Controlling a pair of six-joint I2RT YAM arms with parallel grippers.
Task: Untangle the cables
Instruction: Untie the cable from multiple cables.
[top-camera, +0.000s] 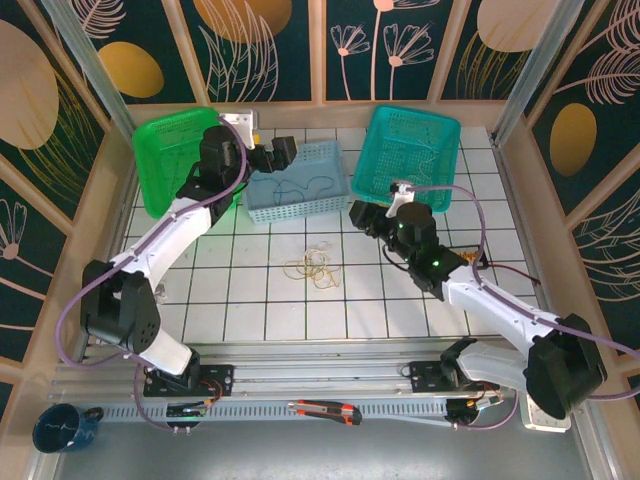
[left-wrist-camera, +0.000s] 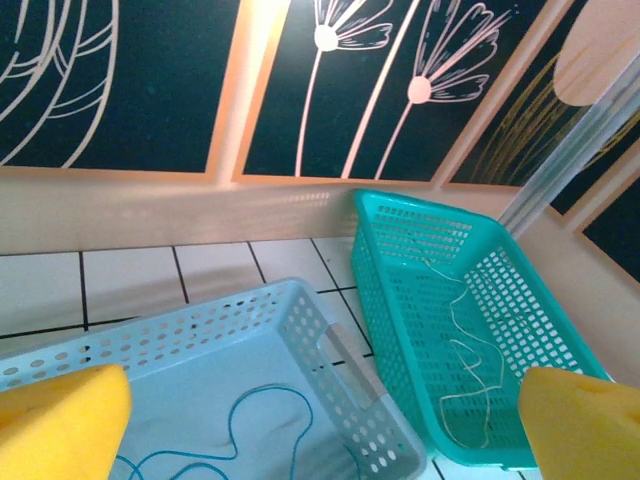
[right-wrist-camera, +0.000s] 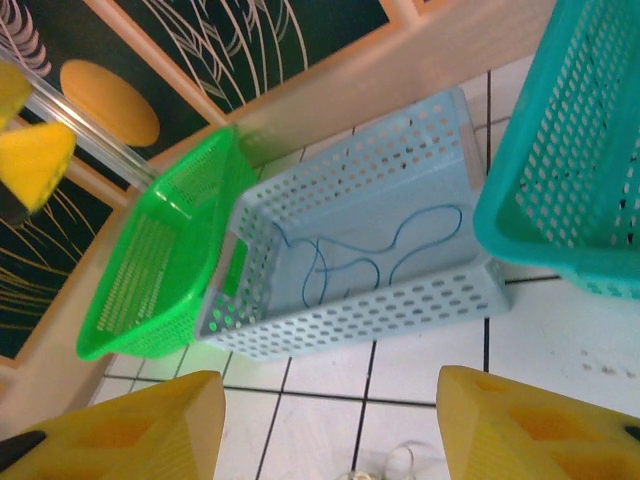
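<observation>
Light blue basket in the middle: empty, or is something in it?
Not empty. A thin blue cable lies in loose loops on the floor of the light blue basket.

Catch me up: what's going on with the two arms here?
Cable sorting is under way. The left gripper hovers with fingers open over the light blue basket, where a blue cable lies. A pale cable sits in the teal basket. A small tangle of pale cables lies untouched on the tiled table. The right gripper hangs just in front of the teal basket, fingers open and empty.
</observation>
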